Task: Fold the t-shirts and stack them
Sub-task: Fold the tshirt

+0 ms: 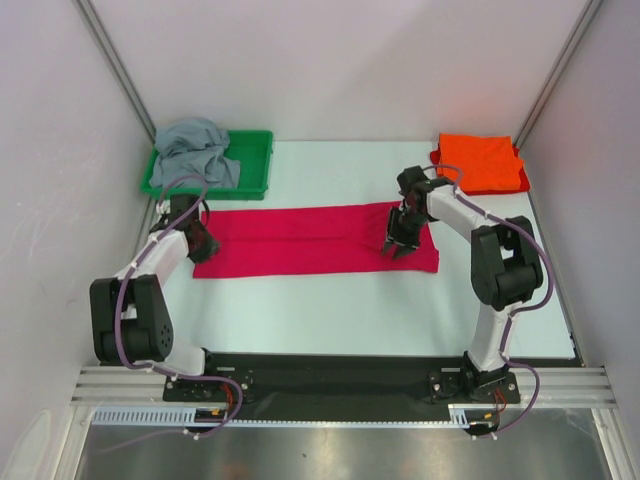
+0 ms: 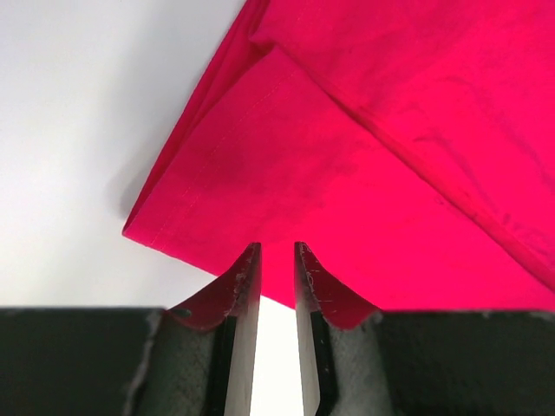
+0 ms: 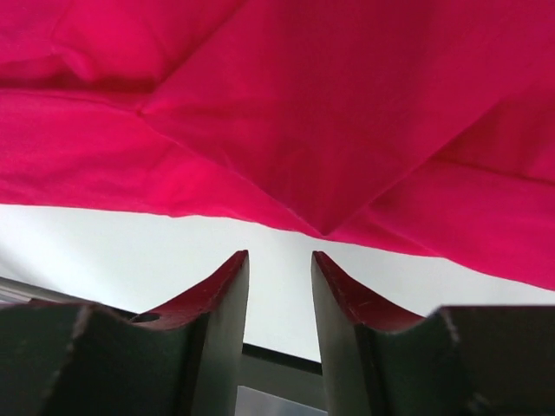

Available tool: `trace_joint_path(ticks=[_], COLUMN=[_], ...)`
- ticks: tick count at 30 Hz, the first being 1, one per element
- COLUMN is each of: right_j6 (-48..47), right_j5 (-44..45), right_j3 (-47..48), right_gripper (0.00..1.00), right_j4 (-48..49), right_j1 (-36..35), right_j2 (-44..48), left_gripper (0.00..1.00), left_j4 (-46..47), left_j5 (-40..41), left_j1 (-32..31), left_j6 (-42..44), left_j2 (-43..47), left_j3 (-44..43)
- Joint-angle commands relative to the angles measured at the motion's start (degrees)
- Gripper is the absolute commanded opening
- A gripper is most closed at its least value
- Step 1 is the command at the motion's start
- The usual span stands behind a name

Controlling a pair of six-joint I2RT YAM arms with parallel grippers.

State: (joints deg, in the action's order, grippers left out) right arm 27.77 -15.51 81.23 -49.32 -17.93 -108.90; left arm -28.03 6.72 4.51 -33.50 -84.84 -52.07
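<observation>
The crimson-pink t-shirt (image 1: pixel 310 240) lies on the white table as a long folded band. My left gripper (image 1: pixel 205 245) hovers at its left end, jaws a narrow gap apart and holding nothing. In the left wrist view the gripper (image 2: pixel 276 247) sits at the shirt's hemmed corner (image 2: pixel 286 165). My right gripper (image 1: pixel 398 248) is over the band's right part, open and empty. In the right wrist view the gripper (image 3: pixel 279 254) stands just short of the shirt's folded edge (image 3: pixel 321 130). The orange t-shirt (image 1: pixel 480 163) lies folded at the back right. The grey t-shirt (image 1: pixel 195 148) is crumpled in the tray.
A green plastic tray (image 1: pixel 255 165) stands at the back left under the grey shirt. White walls close in the table on the left, back and right. The black base rail (image 1: pixel 330 375) runs along the near edge.
</observation>
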Motion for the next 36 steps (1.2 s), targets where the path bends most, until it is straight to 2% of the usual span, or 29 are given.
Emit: trace_joint_path(ticks=[1,6,14,23,26,28,29,30,32,33,36], right_j6=[3.08,3.52,3.17,3.17,3.43,3.26,3.08,3.08,2.91,2.9,2.38], right_j5=[2.05,4.34,8.13,7.77,7.95,7.95,7.95,8.12,8.3,8.65,9.18], right_j3=[1.12,1.29,0.86,1.91,2.0,2.18,2.35,2.79,3.58,4.19,8.23], right_gripper=[0.4,0.47,0.51,0.48,0.43,0.36,0.32,0.22,0.13,0.03,0.0], right_j4=[4.41,4.85,3.17,3.26,3.7,3.88,4.05,4.06,3.79,3.62,2.3], right_j1=[-1.22,-1.23,-0.96,-1.23,-1.14,-1.14,-1.14,-1.23,-1.14,-1.14,-1.14], right_j2=[-0.17,-1.22,-0.7,-3.07,-3.33,-3.68,-4.12,-4.13,-4.56,-4.74,-6.22], left_gripper=[0.26,0.26,0.26,0.25,0.25,0.25,0.25,0.25,0.25,0.25,0.25], left_j4=[-0.36,-0.53,-0.71,-0.53,-0.45,-0.53,-0.45,-0.53,-0.53,-0.45,-0.27], left_j5=[-0.57,-0.39,-0.04,-0.48,-0.3,-0.13,-0.13,0.04,0.13,0.13,0.31], left_j1=[-0.3,-0.3,-0.21,-0.21,-0.21,-0.29,-0.21,-0.29,-0.21,-0.21,-0.21], left_j6=[1.77,2.21,2.56,2.29,2.29,2.47,2.38,2.38,2.38,2.38,2.47], left_j2=[2.66,2.92,2.66,2.4,2.48,2.48,2.48,2.48,2.48,2.48,2.48], left_j3=[-0.57,-0.57,-1.01,-1.01,-0.75,-0.66,-0.57,-0.57,-0.57,-0.57,-0.49])
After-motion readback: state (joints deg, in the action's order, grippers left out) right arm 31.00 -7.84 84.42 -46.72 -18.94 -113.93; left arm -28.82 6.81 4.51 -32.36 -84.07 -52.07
